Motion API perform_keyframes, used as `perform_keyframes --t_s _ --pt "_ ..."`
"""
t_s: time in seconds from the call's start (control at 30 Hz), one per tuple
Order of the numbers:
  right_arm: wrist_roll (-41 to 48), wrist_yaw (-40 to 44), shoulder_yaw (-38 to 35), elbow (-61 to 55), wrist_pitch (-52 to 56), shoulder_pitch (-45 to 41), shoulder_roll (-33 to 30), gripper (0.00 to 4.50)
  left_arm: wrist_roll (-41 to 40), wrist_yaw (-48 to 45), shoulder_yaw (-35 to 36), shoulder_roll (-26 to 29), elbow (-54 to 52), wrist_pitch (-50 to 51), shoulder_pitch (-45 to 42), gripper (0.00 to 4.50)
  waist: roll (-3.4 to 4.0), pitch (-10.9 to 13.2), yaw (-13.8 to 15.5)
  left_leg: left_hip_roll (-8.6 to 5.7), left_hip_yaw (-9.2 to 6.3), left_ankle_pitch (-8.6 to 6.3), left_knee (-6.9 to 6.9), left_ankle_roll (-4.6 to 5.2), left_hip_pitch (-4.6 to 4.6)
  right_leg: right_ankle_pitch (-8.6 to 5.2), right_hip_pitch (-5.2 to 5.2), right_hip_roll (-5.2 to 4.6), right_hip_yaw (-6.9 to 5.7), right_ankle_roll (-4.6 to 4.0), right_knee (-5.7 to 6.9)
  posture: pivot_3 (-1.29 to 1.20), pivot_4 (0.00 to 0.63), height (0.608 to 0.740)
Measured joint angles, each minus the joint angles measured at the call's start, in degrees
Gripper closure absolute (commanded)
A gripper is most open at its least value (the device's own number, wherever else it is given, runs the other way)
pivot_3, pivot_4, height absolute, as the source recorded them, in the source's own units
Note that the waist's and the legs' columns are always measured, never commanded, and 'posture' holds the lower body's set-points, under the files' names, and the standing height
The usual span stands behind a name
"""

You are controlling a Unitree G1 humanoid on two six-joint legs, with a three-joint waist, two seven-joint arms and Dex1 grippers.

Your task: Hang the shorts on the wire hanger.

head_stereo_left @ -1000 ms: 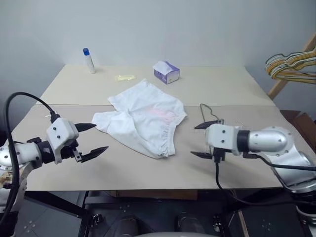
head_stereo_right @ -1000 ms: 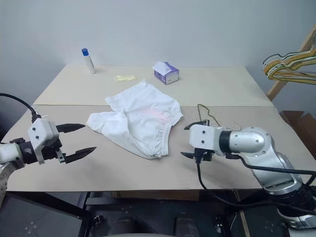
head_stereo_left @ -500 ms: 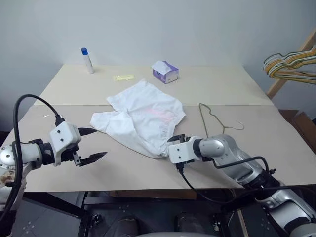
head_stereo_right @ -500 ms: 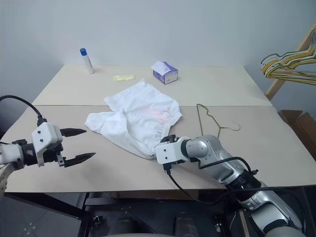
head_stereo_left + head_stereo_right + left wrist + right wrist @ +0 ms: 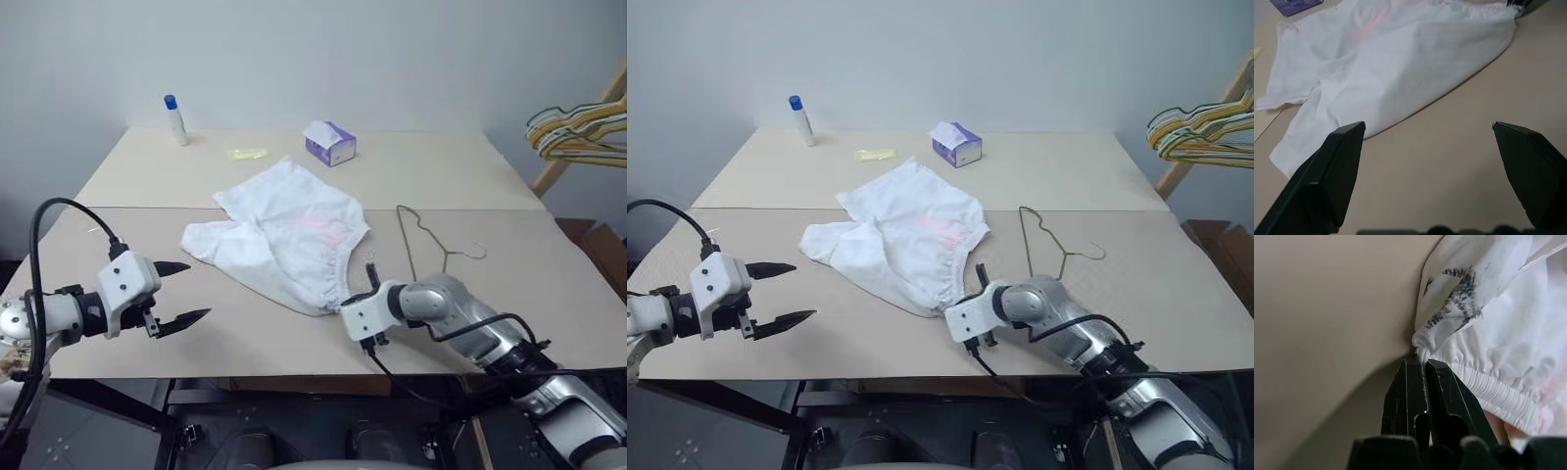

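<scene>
- Shorts (image 5: 284, 240) spread at table (image 5: 441, 166) centre, waistband toward 5 o'clock.
- Right hand (image 5: 1422, 363) pressed together, pinching the waistband's corner (nearest the front edge).
- Left hand (image 5: 184, 292) spread wide, at 8 o'clock of the shorts, apart from them.
- Wire hanger (image 5: 423, 238) flat at 3 o'clock of the shorts.

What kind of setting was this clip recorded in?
Probably a lab or test room set up for laundry practice: a plain beige table against a bare wall, white cloth shorts and a thin olive-green wire hanger laid out on it, and a bunch of coloured hangers on a wooden rack.
</scene>
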Motion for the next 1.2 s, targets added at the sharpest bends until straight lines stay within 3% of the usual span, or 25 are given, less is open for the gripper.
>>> perform_keyframes --t_s 0.13,0.27,0.43,0.53,0.77,0.9,1.03,1.2 --pt "1.34 -0.69 -5.12 0.08 -8.59 2.36 -7.8 4.48 0.02 -0.41 -0.19 0.09 0.51 -0.06 -0.8 0.0 0.0 0.0 -0.22 0.02 0.0 0.0 -0.03 0.0 0.03 -0.01 -0.01 0.03 0.0 -0.01 -0.01 0.02 0.0 0.74" --pt "2.52 -0.28 -6.53 0.51 -13.34 4.52 -9.4 4.48 0.04 -1.38 -1.25 0.13 2.03 -0.51 -3.81 0.0 -0.02 -0.01 -0.95 0.03 0.0 0.0 -0.03 0.0 0.1 -0.01 0.05 0.04 0.03 -0.03 0.02 0.0 0.0 0.74" --pt "4.04 1.47 -6.84 1.1 -15.05 6.4 -9.11 4.48 1.88 -3.92 -7.49 0.12 9.39 -3.21 -14.0 0.0 -0.02 -0.02 -1.09 0.02 0.0 0.0 -0.01 0.0 0.1 -0.01 0.09 0.05 0.02 -0.02 0.01 -0.04 0.0 0.74" --pt "4.45 2.29 -7.0 0.63 -14.39 6.72 -7.89 3.69 4.21 -4.36 -10.69 -0.03 13.88 -5.37 -18.36 0.0 -0.02 -0.03 -1.99 0.02 0.0 0.0 -0.01 0.0 0.05 -0.01 0.06 0.05 0.02 -0.02 -0.02 -0.06 0.0 0.74" --pt "3.99 3.97 -8.48 -1.11 -13.83 8.06 -9.1 1.28 6.38 -7.1 -15.61 -1.78 21.09 -9.98 -24.71 0.0 -0.03 -0.03 -3.3 0.02 0.0 0.0 0.02 0.0 0.05 0.0 0.06 0.04 0.03 0.0 0.01 -0.08 0.0 0.74" --pt "6.99 8.07 -11.6 -5.3 -8.75 9.95 -11.38 0.02 8.61 -11.44 -19.33 -3.26 31.14 -12.93 -33.94 0.0 -0.06 -0.05 -3.32 0.01 -0.04 0.0 0.07 0.0 0.06 0.0 0.11 0.05 -0.02 0.0 0.0 -0.09 0.0 0.74" --pt "13.06 13.31 -14.32 -12.85 4.47 11.53 -11.48 0.02 12.65 -16.04 -23.75 -7.13 47.87 -16.95 -48.53 0.0 -0.11 -0.09 -3.59 -0.02 -0.08 0.0 0.12 0.01 0.07 0.02 0.25 0.05 -0.05 0.03 -0.05 -0.11 0.0 0.74" --pt "15.73 12.32 -17.89 -18.61 12.52 12.47 -9.4 0.02 19.08 -16.92 -27.64 -12.17 69.22 -25.36 -61.8 0.0 -0.15 -0.12 -4.68 -0.03 -0.09 -0.01 0.12 0.02 0.06 0.01 0.27 0.05 -0.05 0.05 -0.1 -0.13 0.0 0.74"
